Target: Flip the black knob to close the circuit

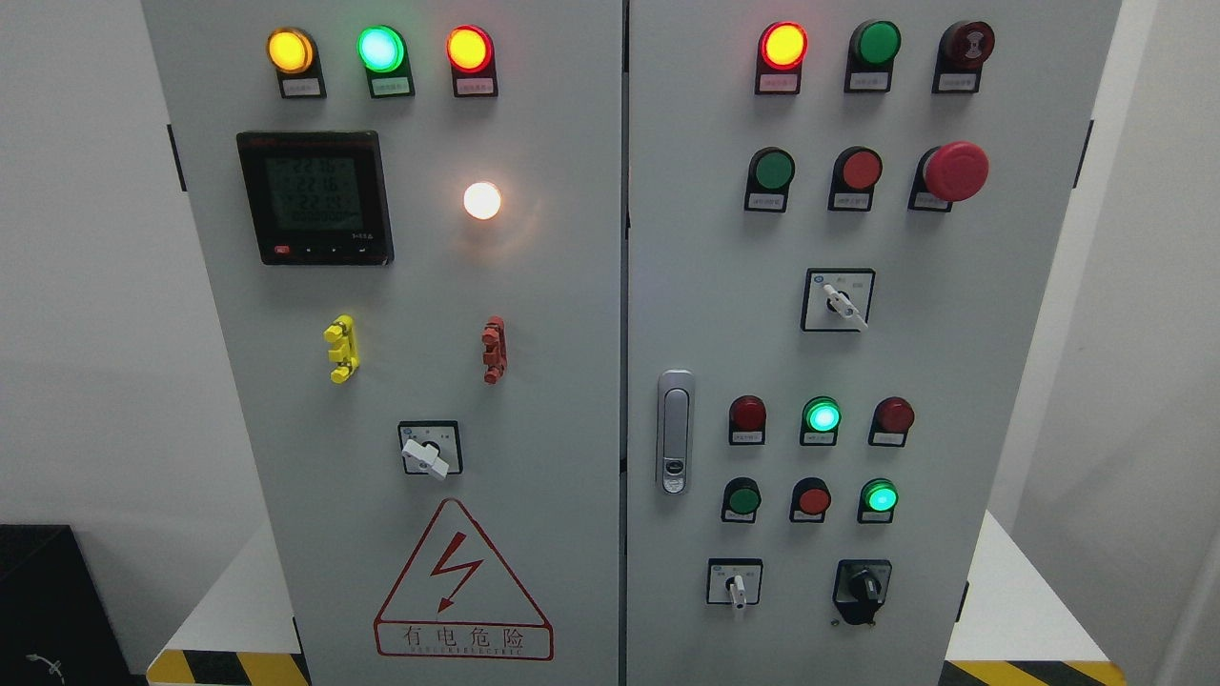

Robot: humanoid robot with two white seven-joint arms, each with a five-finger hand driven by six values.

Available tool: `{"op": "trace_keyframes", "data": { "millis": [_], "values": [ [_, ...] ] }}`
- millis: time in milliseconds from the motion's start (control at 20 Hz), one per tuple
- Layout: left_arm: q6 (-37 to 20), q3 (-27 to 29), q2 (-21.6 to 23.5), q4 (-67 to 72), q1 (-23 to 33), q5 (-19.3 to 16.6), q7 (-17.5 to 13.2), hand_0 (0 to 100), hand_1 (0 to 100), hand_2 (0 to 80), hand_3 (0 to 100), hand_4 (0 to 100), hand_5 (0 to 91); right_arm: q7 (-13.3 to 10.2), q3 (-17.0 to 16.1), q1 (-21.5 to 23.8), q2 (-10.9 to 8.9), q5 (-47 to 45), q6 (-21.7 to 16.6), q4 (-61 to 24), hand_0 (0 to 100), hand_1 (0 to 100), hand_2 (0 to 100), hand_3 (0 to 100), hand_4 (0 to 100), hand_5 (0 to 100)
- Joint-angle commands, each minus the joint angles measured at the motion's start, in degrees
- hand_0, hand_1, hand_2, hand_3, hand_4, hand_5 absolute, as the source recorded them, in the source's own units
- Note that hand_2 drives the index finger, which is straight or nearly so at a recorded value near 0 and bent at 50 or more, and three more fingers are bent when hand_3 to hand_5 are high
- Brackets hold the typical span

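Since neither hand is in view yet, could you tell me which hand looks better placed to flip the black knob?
Probably the right. The black knob sits at the lower right of the cabinet's right door, on the side where the right arm would enter.

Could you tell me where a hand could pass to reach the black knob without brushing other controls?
Bare panel lies right of the black knob, out to the cabinet edge. Left is a gap before the white-handled switch. Above it is crowded: the lit green button and red button.
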Motion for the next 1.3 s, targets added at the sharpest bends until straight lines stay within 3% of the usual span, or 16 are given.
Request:
{"op": "trace_keyframes", "data": {
  "millis": [0,301,451,752,902,1253],
  "values": [
    [0.0,-1.1,0.0,1.2,0.0,-1.2,-0.2,0,0,0.0,0,0,0.0,-0.5,-0.1,0.4,0.89,2.1,-0.3,-11.5,0,29,0,0,0,0],
    [0.0,-1.2,0.0,1.2,0.0,-1.1,-0.2,0,0,0.0,0,0,0.0,-0.7,-0.2,-0.1,0.37,3.0,-1.0,-14.9,0,29,0,0,0,0],
    [0.0,-1.2,0.0,1.2,0.0,-1.2,-0.2,0,0,0.0,0,0,0.0,-2.7,-0.2,0.0,-0.07,5.4,-3.1,-17.0,0,29,0,0,0,0],
    [0.0,-1.1,0.0,1.2,0.0,-1.2,-0.2,0,0,0.0,0,0,0.0,-4.0,-2.2,3.0,0.45,13.4,-3.3,-30.1,0,29,0,0,0,0],
    [0.0,-1.1,0.0,1.2,0.0,-1.2,-0.2,0,0,0.0,0,0,0.0,-6.0,-2.3,4.2,0.54,16.9,-5.7,-33.3,0,29,2,7,0,0],
    [0.0,-1.2,0.0,1.2,0.0,-1.2,-0.2,0,0,0.0,0,0,0.0,-8.9,-2.3,4.4,0.45,21.5,-9.1,-35.1,0,31,23,36,25,3]
  ]
}}
